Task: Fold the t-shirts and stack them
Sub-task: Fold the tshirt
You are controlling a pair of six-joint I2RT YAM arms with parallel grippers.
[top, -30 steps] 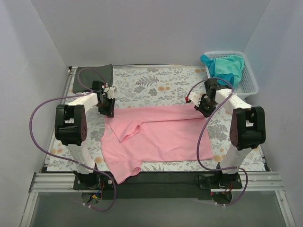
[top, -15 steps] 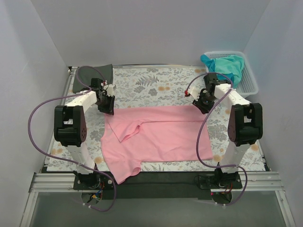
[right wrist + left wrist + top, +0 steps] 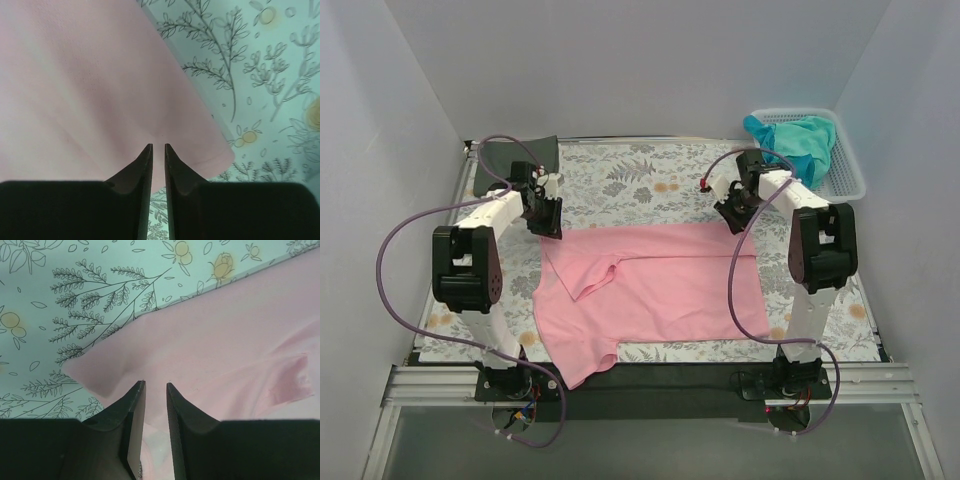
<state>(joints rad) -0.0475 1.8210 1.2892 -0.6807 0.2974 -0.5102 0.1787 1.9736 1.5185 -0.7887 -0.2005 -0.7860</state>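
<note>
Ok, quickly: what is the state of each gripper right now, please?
Left gripper: slightly open, over the pink t-shirt near one corner.
Right gripper: closed, over the same shirt's edge near another corner.

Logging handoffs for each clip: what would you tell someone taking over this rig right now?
The left gripper has its fingers close together at the far-left corner of the pink shirt; grip unclear.
The right gripper has its fingers nearly together over the far-right corner; grip unclear.
The pink shirt lies spread mid-table, one sleeve folded inward.
The charcoal shirt sits at the far-left table corner, apparently folded.
The teal shirt is bunched in the white basket, far right.
Done: likely charcoal only.
Left: fold pink, stack it, then teal.
</note>
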